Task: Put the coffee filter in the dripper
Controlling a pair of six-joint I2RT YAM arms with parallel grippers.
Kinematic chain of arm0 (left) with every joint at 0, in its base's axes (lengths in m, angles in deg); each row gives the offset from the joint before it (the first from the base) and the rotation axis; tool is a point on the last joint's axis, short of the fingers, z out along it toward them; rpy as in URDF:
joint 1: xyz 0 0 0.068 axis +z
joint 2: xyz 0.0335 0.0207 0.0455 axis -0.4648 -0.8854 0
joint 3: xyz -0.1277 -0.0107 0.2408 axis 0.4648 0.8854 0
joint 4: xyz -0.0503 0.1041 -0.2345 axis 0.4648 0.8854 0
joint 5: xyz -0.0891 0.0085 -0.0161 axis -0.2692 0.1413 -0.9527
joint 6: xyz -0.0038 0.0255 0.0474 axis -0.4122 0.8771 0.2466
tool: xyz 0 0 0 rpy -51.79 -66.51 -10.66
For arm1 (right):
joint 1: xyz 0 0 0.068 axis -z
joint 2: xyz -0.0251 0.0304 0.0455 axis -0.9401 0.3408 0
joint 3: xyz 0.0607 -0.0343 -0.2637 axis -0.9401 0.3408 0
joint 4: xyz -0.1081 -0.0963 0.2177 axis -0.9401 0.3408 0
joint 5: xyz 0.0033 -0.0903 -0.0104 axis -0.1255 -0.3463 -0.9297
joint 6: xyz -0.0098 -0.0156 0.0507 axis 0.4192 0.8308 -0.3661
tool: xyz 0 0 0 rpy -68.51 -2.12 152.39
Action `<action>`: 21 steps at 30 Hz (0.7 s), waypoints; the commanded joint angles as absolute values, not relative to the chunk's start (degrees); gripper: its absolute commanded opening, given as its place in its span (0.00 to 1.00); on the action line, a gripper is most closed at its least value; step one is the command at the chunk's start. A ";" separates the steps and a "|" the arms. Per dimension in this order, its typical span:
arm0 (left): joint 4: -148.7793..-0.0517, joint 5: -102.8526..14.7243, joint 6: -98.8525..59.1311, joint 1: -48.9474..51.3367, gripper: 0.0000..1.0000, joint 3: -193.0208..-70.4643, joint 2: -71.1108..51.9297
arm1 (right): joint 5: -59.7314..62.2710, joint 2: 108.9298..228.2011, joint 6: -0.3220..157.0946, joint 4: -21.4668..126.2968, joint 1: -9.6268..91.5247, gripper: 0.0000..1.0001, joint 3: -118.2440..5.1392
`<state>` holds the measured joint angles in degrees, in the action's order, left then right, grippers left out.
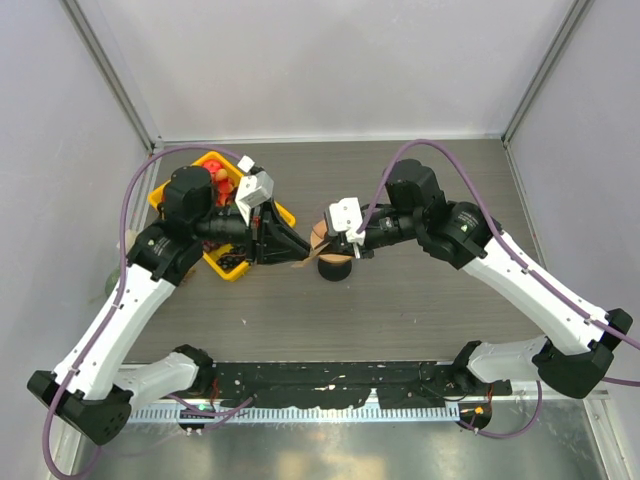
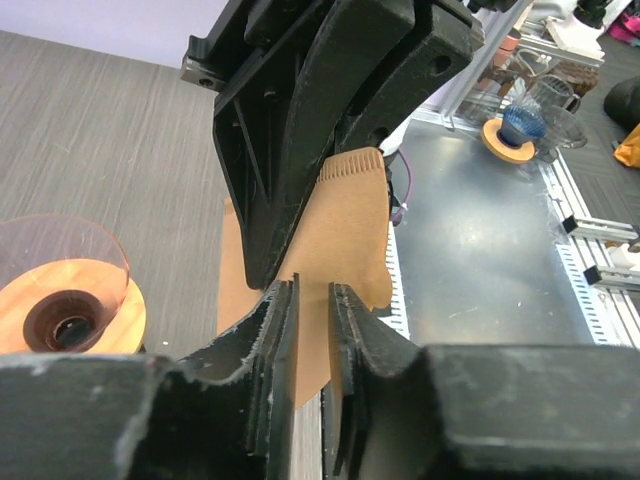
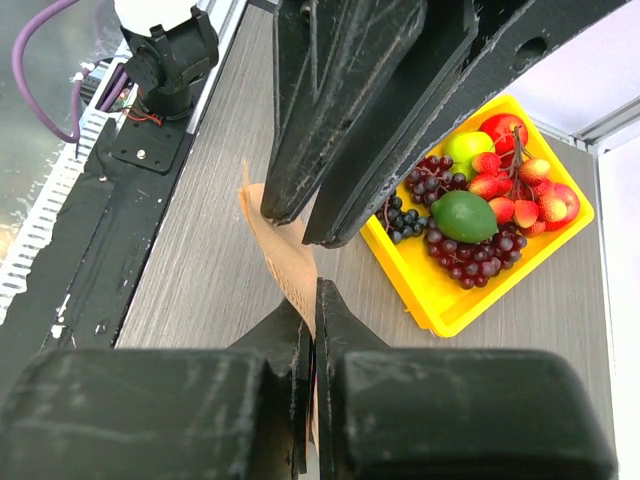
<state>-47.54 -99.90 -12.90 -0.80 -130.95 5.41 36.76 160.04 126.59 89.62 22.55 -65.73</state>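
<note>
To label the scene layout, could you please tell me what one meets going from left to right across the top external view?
Yellow plastic fruit tray → thin tan paper coffee filter → clear cone dripper with wooden collar and black base.

L gripper (image 2: 312, 300) + R gripper (image 3: 311, 305) crowd dripper (image 2: 112, 312); fruit tray (image 3: 437, 303) beside.

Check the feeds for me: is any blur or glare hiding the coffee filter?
Left wrist: coffee filter crisp, left hand soft up close, dripper tinted orange. Right wrist: right hand dark and blurred, filter edge readable. Top external: evenly lit, sharp, no glare, filter tiny between the hands.
</note>
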 commanded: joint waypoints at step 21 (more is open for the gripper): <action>-38.91 -102.51 -5.55 3.97 0.50 -135.33 8.51 | 39.77 157.27 125.63 88.73 22.18 0.05 -63.36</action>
